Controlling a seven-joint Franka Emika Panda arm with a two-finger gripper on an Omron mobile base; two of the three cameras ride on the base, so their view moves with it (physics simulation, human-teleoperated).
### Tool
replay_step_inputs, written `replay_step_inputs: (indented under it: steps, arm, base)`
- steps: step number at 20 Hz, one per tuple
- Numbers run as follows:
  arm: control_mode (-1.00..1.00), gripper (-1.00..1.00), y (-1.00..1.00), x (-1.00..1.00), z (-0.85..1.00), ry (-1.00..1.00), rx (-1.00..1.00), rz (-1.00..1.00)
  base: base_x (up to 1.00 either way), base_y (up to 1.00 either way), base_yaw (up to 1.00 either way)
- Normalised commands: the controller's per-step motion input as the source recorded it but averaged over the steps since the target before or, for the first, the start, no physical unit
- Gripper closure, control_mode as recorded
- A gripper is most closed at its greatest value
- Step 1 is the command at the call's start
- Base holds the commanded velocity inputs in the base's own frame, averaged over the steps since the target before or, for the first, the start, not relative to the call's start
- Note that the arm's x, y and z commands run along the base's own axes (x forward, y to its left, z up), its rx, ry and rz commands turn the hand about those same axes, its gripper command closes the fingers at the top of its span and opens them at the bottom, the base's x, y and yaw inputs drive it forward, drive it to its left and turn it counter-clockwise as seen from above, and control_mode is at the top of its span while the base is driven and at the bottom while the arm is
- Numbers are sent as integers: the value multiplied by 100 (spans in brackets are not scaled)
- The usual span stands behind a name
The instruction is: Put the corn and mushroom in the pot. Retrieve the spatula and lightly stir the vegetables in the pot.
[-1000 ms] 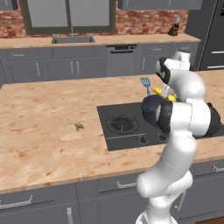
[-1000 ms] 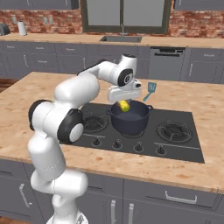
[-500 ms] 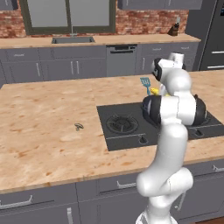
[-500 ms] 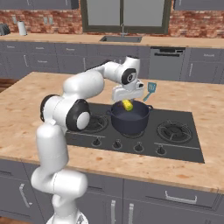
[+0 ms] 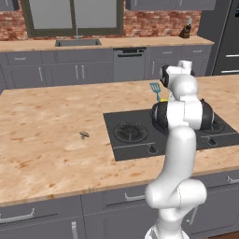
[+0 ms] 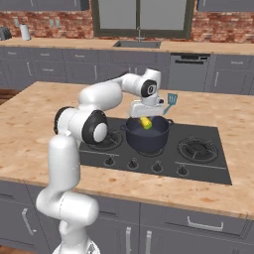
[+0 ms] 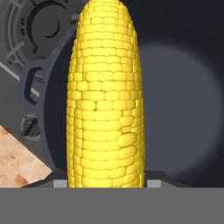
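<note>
My gripper [image 6: 145, 118] is shut on the corn [image 6: 146, 122], a yellow cob that hangs just over the mouth of the dark pot [image 6: 144, 141] on the stove. In the hand view the corn [image 7: 105, 100] stands tall between my fingertips [image 7: 61, 183], with the pot's dark inside [image 7: 183, 87] behind it. The teal spatula [image 6: 171, 101] lies on the counter just behind the stove; it is also seen as the spatula [image 5: 155, 89] in the left base view. The tiny mushroom [image 5: 84, 135] lies on the counter left of the stove. My arm hides much of the pot [image 5: 156, 116] there.
The black stove [image 6: 198, 149] has burners and a row of front knobs. The pot sits between the left and right burners. A wide wooden counter [image 5: 46, 140] spreads to the left of the stove. A sink and grey cabinets line the back wall.
My arm's elbow has swung in toward the stove. The gripper has kept its hold on the corn over the pot, nearly in the same spot.
</note>
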Motion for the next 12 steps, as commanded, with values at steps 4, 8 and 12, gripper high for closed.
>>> replay_step_inputs:
  steps: [4, 8, 12]
  arm:
    - [-100, 100, -7, 5, -23, 0, 0, 0]
    - [-100, 100, -3, 10, -22, 0, 0, 0]
    - [-100, 100, -1, 5, -25, 0, -1, 0]
  base:
    - [0, 0, 0]
    - [0, 0, 0]
    - [0, 0, 0]
